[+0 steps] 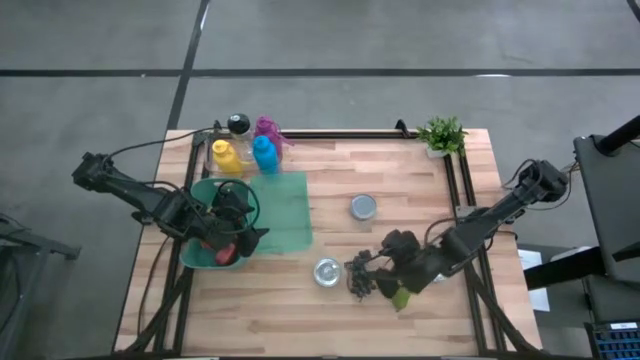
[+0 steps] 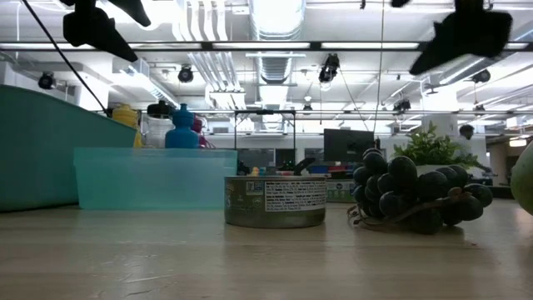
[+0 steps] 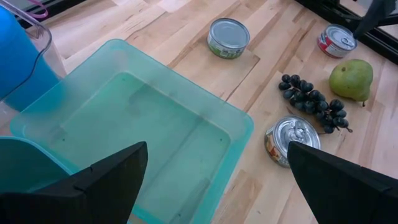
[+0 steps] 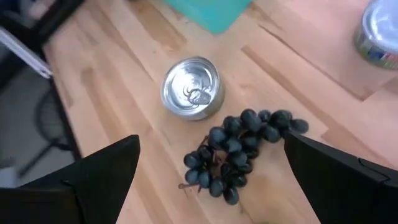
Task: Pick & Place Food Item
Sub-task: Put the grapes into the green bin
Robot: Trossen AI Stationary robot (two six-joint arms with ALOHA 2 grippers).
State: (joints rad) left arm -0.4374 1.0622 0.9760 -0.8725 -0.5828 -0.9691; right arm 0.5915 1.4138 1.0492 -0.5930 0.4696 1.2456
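Note:
A bunch of dark grapes [image 1: 360,276] lies on the wooden table, with a green pear [image 1: 401,298] beside it toward the near edge. My right gripper [image 4: 211,186] hangs open above the grapes [image 4: 239,149], slanting down, with one finger on either side and clear of them. My left gripper [image 3: 217,186] stands open over the clear teal container [image 3: 137,118] at the table's left, with nothing between its fingers. The low view shows the grapes [image 2: 416,196] resting on the tabletop.
A silver can [image 1: 327,272] stands just left of the grapes, and another can [image 1: 363,207] stands farther back. A red-labelled can [image 3: 336,40] stands by the pear [image 3: 351,78]. Bottles [image 1: 250,152] stand at the back left and a small plant [image 1: 441,133] at the back right.

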